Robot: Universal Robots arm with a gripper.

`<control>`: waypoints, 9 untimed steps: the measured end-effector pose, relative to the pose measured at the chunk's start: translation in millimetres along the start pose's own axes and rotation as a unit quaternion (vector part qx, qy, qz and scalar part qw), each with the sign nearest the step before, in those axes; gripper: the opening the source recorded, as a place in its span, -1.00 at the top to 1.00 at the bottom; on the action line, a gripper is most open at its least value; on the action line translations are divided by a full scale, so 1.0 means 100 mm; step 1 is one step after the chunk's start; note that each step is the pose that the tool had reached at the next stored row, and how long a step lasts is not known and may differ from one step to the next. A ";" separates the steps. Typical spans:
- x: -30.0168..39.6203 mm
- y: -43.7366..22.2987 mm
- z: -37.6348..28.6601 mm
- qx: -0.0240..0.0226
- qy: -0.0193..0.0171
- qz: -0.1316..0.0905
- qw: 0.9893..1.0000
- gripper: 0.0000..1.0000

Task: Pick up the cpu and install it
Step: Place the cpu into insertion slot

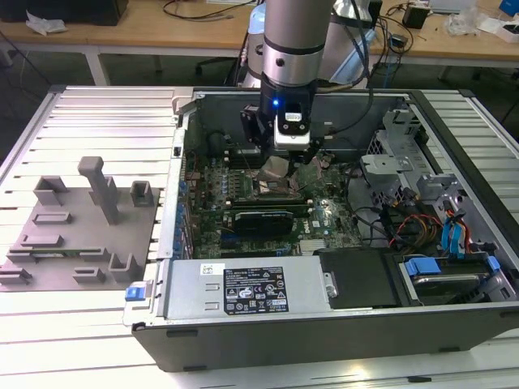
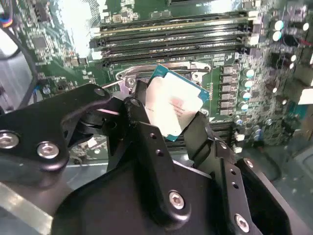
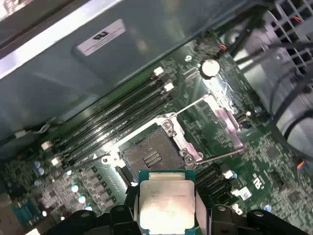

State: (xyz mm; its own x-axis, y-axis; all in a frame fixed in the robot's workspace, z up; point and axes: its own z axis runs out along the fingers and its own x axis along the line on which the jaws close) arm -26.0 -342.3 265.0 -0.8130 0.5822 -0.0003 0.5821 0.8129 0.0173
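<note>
Cpu (image 3: pixel 166 205) sits clamped by its edges between the fingers (image 2: pixel 143 120), held over the motherboard (image 3: pixel 274 161) close by the open socket (image 3: pixel 149 154). Pickup looks done and the install is in hand. Seating calls for squaring it to the socket and lowering it flat.

Exterior view: raised and set well back, looking down into the open computer case (image 1: pixel 268 340). Both wrist views: close above the motherboard (image 3: pixel 205 112), facing down past the fingers (image 2: pixel 146 142). Shared ground: cpu (image 3: pixel 166 205) and socket frame (image 3: pixel 188 152).
</note>
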 end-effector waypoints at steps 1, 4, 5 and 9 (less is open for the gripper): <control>0.000 0.000 0.001 0.000 0.000 0.015 1.000 -0.09; 0.000 0.000 0.002 0.000 -0.001 0.047 0.999 -0.09; 0.000 0.000 0.003 0.000 -0.001 0.055 0.998 -0.09; 0.000 0.000 0.004 0.000 -0.002 0.088 0.996 -0.09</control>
State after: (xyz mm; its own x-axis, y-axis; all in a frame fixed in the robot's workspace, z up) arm -26.0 -342.3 264.6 -0.6977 0.7164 -0.0003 0.7163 0.6976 0.0173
